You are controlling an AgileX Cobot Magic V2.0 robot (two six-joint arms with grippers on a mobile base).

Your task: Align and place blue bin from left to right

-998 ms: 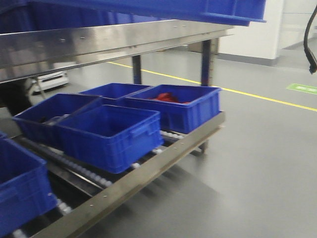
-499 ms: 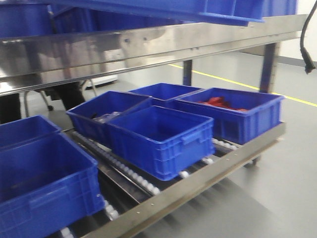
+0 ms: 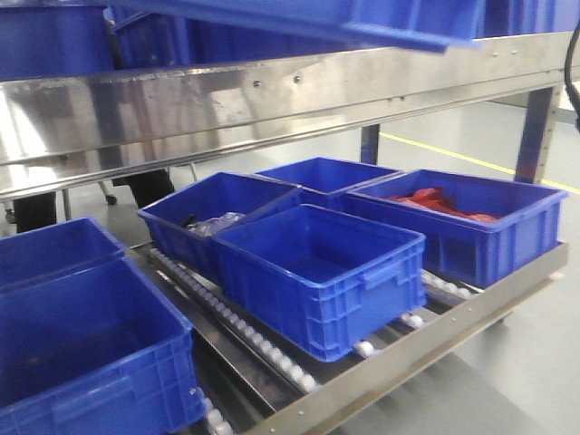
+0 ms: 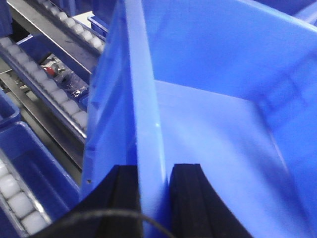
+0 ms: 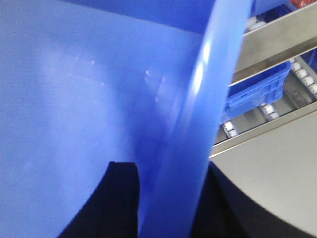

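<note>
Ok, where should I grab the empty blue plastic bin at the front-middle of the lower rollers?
Take the empty blue plastic bin by the top rim of its near long wall, coming down from above: it stands upright, open-topped, and neighbouring blue bins crowd its far sides.

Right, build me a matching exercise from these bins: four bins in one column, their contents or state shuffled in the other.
1. carried bin
2. middle front bin
3. far right bin
4. tilted rear bin

A. red items inside
B. held up in the air
C. clear packets inside
D. empty

Pairs: 1-B, 2-D, 3-A, 4-C
</note>
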